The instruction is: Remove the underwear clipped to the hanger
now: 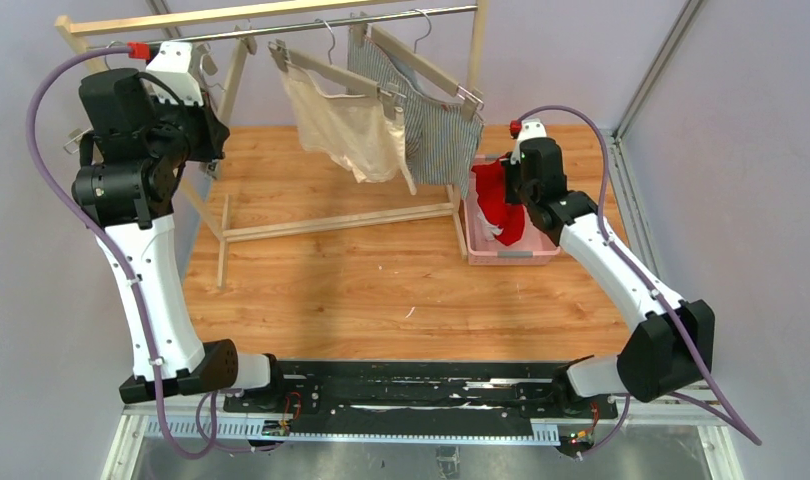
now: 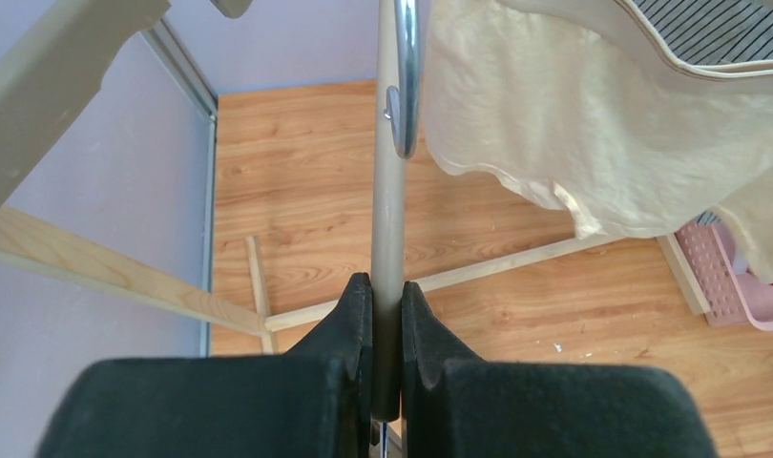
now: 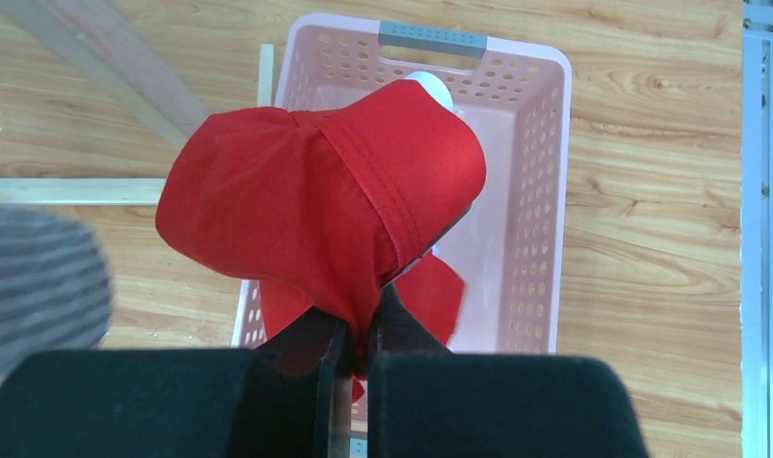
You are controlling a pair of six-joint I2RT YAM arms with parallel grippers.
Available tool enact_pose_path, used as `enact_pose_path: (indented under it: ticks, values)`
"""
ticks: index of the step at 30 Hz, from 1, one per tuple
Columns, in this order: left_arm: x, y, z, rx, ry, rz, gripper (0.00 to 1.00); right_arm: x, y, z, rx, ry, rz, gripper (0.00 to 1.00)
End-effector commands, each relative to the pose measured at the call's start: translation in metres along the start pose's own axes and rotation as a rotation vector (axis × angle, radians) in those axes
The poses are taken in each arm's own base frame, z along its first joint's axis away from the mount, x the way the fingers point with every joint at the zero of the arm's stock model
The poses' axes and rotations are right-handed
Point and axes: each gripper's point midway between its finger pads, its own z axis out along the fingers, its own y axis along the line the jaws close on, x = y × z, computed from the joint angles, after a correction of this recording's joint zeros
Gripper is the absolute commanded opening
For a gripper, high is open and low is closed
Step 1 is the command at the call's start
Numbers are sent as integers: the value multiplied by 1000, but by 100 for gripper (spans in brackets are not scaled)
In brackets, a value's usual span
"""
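My left pincer [image 2: 386,291] pinches a beige clip hanger [image 2: 390,191], probably to steady it. My right pincer [image 3: 359,322] grips the red boxers [image 3: 306,205] over the pink basket [image 3: 540,181], ready to drop. The cream boxers [image 1: 346,130] and pinstriped boxers [image 1: 436,135] hang clipped.

We are seeing open room across the near half of the table [image 1: 381,300], from its near edge up to the rack's low crossbar [image 1: 336,222]. Past that, the cream shorts [image 1: 346,130] and pinstriped shorts [image 1: 436,135] are hanging in the way under the rail [image 1: 311,28]. The pink basket [image 1: 511,258] is sitting at the back right, with the red shorts [image 1: 493,195] dangling over it.
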Motion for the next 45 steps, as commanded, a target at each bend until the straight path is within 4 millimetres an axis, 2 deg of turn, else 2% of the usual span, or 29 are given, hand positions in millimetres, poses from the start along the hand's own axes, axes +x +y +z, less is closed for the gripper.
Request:
enact_pose_path:
  ticks: [1, 9, 12, 19, 27, 30, 38, 41, 45]
  values:
    - [-12, 1, -13, -13, -50, 21, 0, -2, -13, 9, 32, -28, 36, 1]
    - [-18, 11, -15, -67, -69, 30, 0, 33, -31, 21, 57, 46, 70, 1]
    - [-24, 13, -9, -64, -77, 22, 0, 48, -33, 28, 62, 88, 69, 1]
    - [-41, 16, -12, -78, -135, 10, 0, 80, -34, 50, 71, 177, 66, 1]
    - [-42, 28, 5, -94, -128, -11, 0, 114, -32, 69, 77, 289, 71, 1]
    - [-41, 34, 14, -99, -114, -20, 0, 119, -29, 69, 64, 308, 72, 1]
    - [-48, 44, 25, -116, -147, -41, 0, 118, -27, 66, 49, 304, 78, 1]
    - [-42, 48, 29, -134, -125, -52, 5, 120, -27, 67, 54, 313, 80, 20]
    - [-37, 54, 22, -181, -120, -45, 18, 121, -30, 67, 66, 319, 80, 43]
